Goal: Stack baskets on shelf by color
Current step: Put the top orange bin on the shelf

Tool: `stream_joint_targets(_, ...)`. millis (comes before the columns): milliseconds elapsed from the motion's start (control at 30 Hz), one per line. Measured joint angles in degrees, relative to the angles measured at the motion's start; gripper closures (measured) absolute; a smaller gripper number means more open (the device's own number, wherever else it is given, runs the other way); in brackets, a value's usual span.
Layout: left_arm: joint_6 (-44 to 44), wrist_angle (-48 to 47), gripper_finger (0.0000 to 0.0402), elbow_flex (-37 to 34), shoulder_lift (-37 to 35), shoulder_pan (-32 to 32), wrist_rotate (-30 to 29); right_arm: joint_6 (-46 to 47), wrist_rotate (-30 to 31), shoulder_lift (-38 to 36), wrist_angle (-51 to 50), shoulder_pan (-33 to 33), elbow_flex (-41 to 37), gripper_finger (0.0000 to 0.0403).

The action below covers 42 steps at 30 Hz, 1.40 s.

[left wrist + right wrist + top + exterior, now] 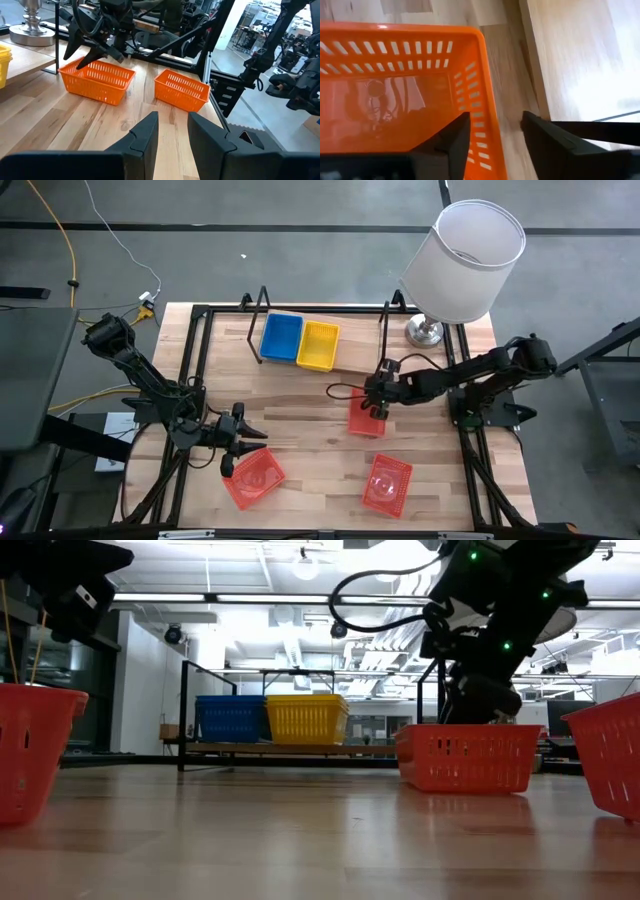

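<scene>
A blue basket [282, 337] and a yellow basket [318, 345] stand side by side on the shelf [350, 360] at the table's far side. Three orange baskets rest on the tabletop. One [367, 420] is under my right gripper [492, 122], which is open. One finger stands inside this basket and one outside its wall [481, 125]; no grip shows. Another orange basket [253, 478] lies just near of my open left gripper [245, 448], which has nothing between its fingers [145, 131]. The third [388, 484] sits at the near right.
A lamp with a white shade [465, 260] and a metal base [425, 332] stands at the far right corner, beside the shelf's end loop [386, 330]. Bare wood lies between the shelf and the orange baskets. A black frame [190, 360] edges the table.
</scene>
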Motion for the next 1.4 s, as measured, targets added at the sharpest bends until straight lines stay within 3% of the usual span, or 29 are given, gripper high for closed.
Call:
stream_joint_targets(300, -0.02, 0.06, 0.0305, 0.00, 0.00, 0.00, 0.00, 1.92, -2.20, -0.04, -0.45, 0.00, 0.10, 0.0391)
stream_joint_targets(433, -0.02, 0.04, 0.0305, 0.00, 0.00, 0.00, 0.00, 3.25, -2.58, -0.09, -1.20, 0.45, 0.66, 0.0379)
stream_joint_targets(533, -0.02, 0.04, 0.0305, 0.00, 0.00, 0.00, 0.02, 3.07, -2.78, -0.13, -2.74, 1.43, 3.89, 0.0395)
stream_joint_targets(867, -0.02, 0.02, 0.0305, 0.00, 0.00, 0.00, 0.07, -6.34, -0.96, -0.13, -10.40, 3.71, 24.82, 0.0401)
stream_joint_targets(1133, 0.00, 0.02, 0.0305, 0.00, 0.00, 0.00, 0.11, -15.53, 1.62, 1.27, -20.06, -4.67, 36.97, 0.0402)
stream_joint_targets(1400, -0.02, 0.03, 0.0305, 0.00, 0.00, 0.00, 0.17, -23.77, -0.58, 4.72, -25.72, -14.90, 41.87, 0.0402)
